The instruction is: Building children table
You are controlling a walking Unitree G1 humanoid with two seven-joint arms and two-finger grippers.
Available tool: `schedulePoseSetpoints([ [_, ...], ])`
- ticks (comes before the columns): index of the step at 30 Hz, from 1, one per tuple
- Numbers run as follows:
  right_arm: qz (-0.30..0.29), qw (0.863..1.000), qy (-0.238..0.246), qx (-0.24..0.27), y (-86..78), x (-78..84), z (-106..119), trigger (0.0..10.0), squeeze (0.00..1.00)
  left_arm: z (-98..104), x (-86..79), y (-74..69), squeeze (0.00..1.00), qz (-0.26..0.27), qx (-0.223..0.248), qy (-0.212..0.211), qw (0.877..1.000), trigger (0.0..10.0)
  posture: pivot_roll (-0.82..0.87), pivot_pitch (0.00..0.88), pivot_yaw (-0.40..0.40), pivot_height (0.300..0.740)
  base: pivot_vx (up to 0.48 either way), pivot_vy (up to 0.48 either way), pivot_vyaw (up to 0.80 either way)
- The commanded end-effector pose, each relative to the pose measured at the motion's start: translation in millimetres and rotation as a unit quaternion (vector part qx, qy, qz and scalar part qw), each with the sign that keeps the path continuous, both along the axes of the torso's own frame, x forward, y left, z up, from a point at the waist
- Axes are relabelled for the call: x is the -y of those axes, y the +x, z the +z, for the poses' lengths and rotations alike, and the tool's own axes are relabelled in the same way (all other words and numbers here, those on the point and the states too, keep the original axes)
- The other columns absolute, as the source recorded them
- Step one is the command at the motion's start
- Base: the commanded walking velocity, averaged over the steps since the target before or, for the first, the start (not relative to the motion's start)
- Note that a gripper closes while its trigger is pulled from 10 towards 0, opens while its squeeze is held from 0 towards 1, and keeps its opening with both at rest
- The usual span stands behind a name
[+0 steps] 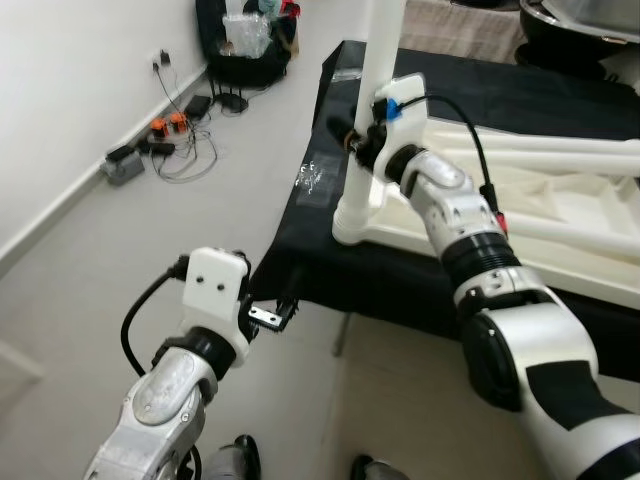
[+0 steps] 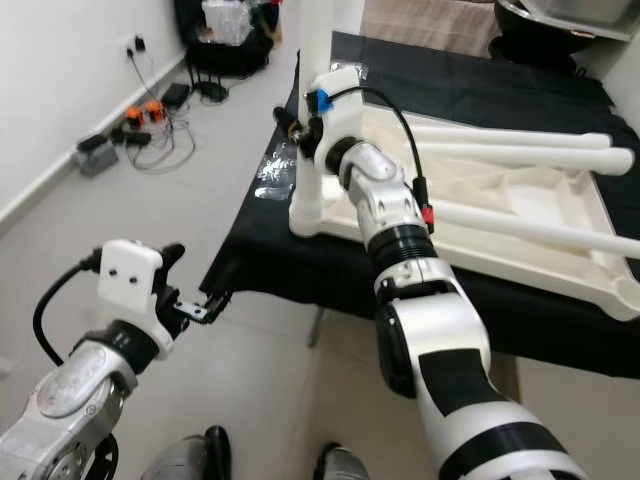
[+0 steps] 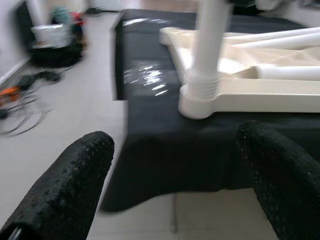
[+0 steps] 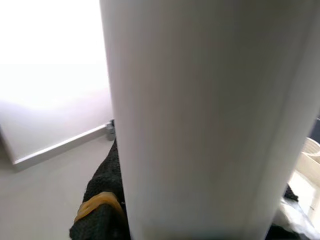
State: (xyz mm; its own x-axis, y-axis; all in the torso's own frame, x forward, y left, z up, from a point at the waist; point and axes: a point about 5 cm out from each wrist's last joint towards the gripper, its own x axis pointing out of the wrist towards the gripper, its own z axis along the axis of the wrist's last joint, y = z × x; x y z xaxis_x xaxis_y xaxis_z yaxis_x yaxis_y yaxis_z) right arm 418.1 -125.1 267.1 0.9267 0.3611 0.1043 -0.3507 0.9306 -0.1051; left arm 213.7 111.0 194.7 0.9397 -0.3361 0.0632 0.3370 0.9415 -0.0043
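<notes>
We see the inverted white tabletop on the black-covered platform; our right gripper clasps its upright corner leg, while our left gripper hangs spread apart below the platform's edge.

I lose the upright leg at the frame top, and it hides my right pincer's far finger. The wall-side clutter is blurred.

Black-draped table bears an upturned white children's table; clear plastic wrap beside it.
</notes>
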Motion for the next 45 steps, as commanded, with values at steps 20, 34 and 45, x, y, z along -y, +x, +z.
schedulePoseSetpoints([
  [20, -0.225, 0.969, 0.087, -0.049, -0.3, -14.8, -27, 10.0, 0.0, -3, 2.4, -0.9, 0.0, -0.007, -0.007, -0.004, 1.0, 10.0, 0.06, 0.187, -0.068, 0.74, 0.0, 0.0, 0.0],
  [34, -0.286, 0.955, 0.083, 0.004, -7.0, -33.7, -12, 10.0, 0.0, -4, 3.6, -0.3, 0.0, -0.011, -0.006, -0.005, 1.0, 10.0, 0.05, 0.175, -0.071, 0.74, 0.0, 0.0, 0.0],
  [45, -0.362, 0.932, 0.009, 0.004, -17.9, -51.9, -25, 10.0, 0.0, -4, 4.8, 1.0, 0.0, -0.009, -0.005, -0.006, 1.0, 10.0, 0.05, 0.178, -0.079, 0.74, 0.0, 0.0, 0.0],
])
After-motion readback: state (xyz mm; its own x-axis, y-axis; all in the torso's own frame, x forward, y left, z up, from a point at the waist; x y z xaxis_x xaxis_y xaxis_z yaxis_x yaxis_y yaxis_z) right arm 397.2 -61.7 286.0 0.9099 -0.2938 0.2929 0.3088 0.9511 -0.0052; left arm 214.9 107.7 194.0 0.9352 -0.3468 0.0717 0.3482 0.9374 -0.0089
